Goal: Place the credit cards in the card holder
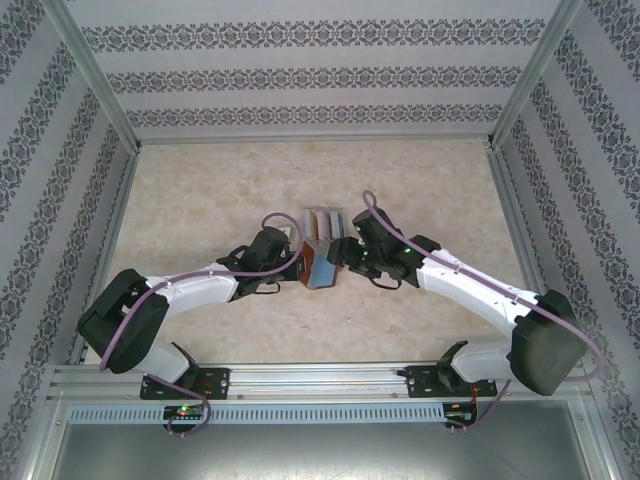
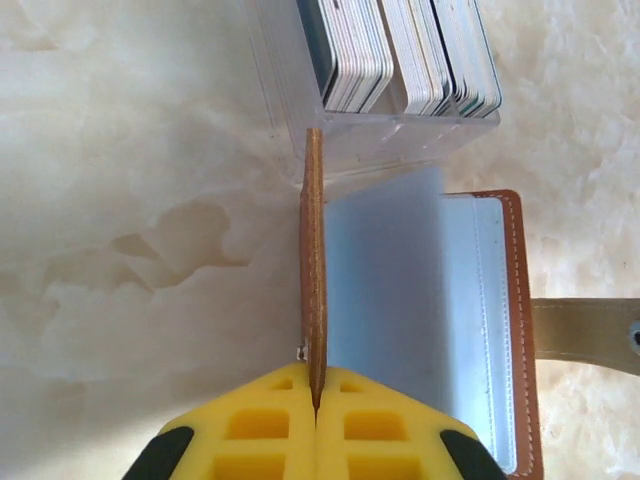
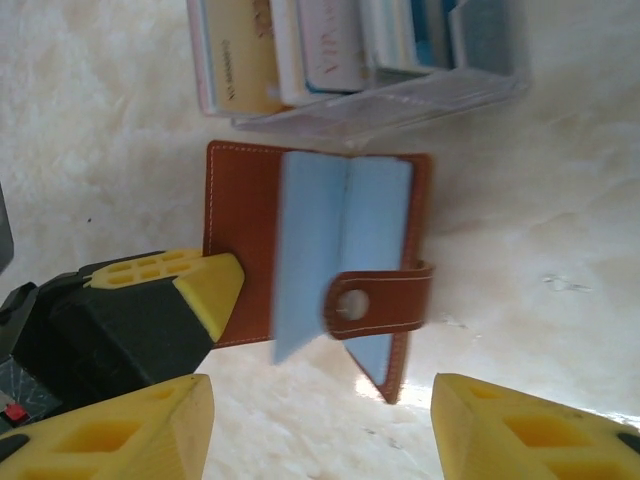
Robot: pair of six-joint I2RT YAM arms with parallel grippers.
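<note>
Clamping one brown cover of the card holder (image 2: pixel 314 250) between its yellow fingers, the left gripper (image 2: pixel 316 400) is closed tight on the leather, seen edge-on from its wrist. The right gripper (image 3: pixel 322 390) has its fingers spread wide with nothing between them, the holder just beyond their tips. The holder lies open on the marbled table (image 2: pixel 130 200), its pale blue sleeves (image 2: pixel 385 290) fanned out and its snap tab (image 3: pixel 385 300) loose. The credit cards (image 2: pixel 350 50) stand on edge in a clear box (image 2: pixel 400 140) just beside it.
</note>
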